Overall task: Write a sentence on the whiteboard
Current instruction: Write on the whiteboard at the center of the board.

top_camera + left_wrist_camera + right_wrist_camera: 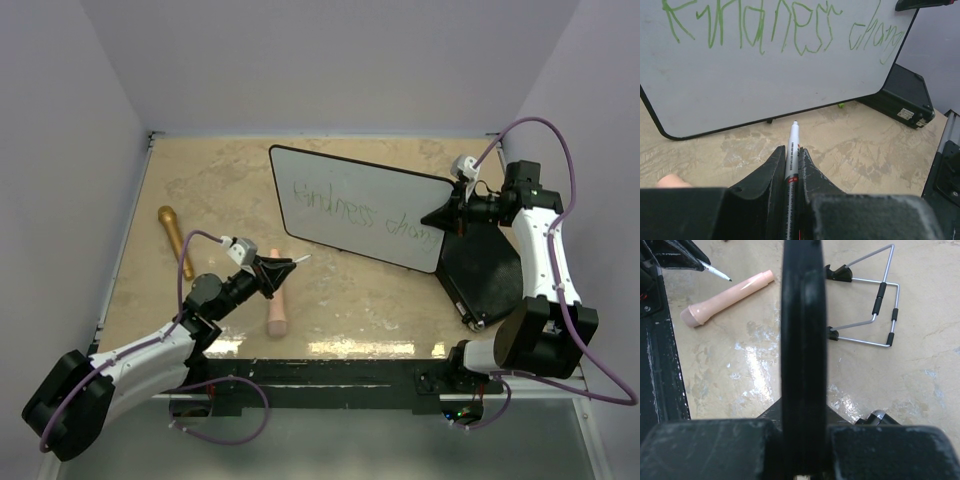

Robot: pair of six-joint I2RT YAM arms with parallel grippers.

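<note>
The whiteboard [350, 205] stands tilted up on the table, its black rim [802, 340] edge-on in the right wrist view. My right gripper [447, 213] is shut on the board's right edge. The sentence [765, 30] is thin green handwriting in one line, reading roughly "kindness chang". My left gripper [791, 155] is shut on a white marker [792, 142], whose tip points at the board's lower edge and stands a little short of it. From above, the left gripper [283, 270] hangs in front of the board's lower left part.
A pink cylinder [275, 300] lies on the table just under the left gripper, and a gold one [172, 240] lies at the left. A black flat case [490, 275] sits behind the board's right end. A wire stand [875, 300] lies behind the board.
</note>
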